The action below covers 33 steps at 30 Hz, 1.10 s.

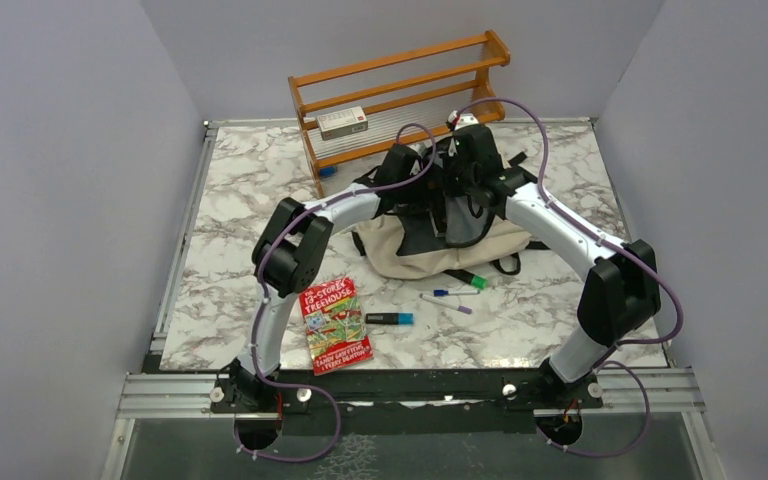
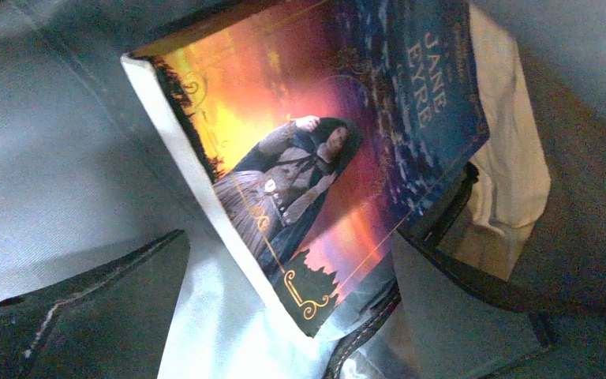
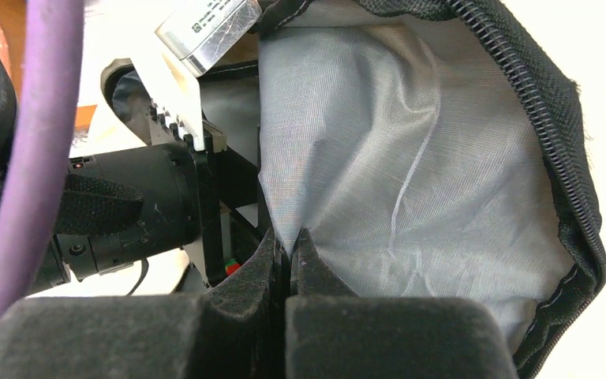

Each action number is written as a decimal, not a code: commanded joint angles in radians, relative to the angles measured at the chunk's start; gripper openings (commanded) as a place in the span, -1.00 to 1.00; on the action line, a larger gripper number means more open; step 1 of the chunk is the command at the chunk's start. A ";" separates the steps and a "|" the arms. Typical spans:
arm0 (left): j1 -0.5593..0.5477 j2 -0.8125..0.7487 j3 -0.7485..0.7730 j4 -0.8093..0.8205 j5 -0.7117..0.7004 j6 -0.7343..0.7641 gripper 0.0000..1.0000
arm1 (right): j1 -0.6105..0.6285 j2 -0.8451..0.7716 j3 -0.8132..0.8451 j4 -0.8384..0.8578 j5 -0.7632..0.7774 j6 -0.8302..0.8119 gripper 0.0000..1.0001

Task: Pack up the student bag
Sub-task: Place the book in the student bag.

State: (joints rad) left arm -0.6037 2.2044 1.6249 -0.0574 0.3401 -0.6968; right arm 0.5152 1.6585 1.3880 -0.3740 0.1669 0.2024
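Mouth held open: student bag (image 1: pixel 410 255) lies mid-table, at 12 o'clock from the arm bases, both arms reaching into it.
Right gripper (image 3: pixel 288 249) is clamped tight on a fold of the grey lining (image 3: pixel 410 158). Left gripper (image 2: pixel 292 245) has its fingers wide, with the Jane Eyre paperback (image 2: pixel 316 158) lying between them inside the bag, no contact visible. Judgement: light, limp cloth that will sag and drag. The firmest hold is the stiffer zipper rim (image 3: pixel 560 158), at 3 o'clock in the right wrist view.
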 commanded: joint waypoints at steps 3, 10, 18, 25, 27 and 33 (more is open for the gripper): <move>0.036 -0.146 0.035 -0.116 -0.058 0.080 0.98 | 0.005 -0.008 -0.015 0.033 -0.034 0.005 -0.99; 0.057 -0.327 -0.107 -0.126 -0.067 0.171 0.98 | 0.003 0.009 -0.013 0.027 -0.041 0.005 -0.99; 0.078 -0.558 -0.341 -0.107 -0.040 0.267 0.96 | 0.001 0.013 -0.024 0.027 0.000 0.009 -0.99; 0.124 -0.668 -0.519 0.050 0.132 0.229 0.83 | -0.003 0.019 -0.028 0.032 -0.039 0.015 -0.99; 0.124 -0.667 -0.531 0.080 0.158 0.212 0.76 | -0.003 0.013 -0.030 0.043 -0.058 0.015 -0.99; 0.134 -0.701 -0.518 0.038 0.084 0.207 0.72 | -0.003 0.010 0.010 0.003 0.019 0.003 -0.99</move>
State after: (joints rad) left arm -0.4797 1.5284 1.0973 -0.0200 0.4381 -0.4793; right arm 0.5232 1.6840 1.3605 -0.3466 0.0792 0.2333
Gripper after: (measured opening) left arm 0.860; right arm 0.024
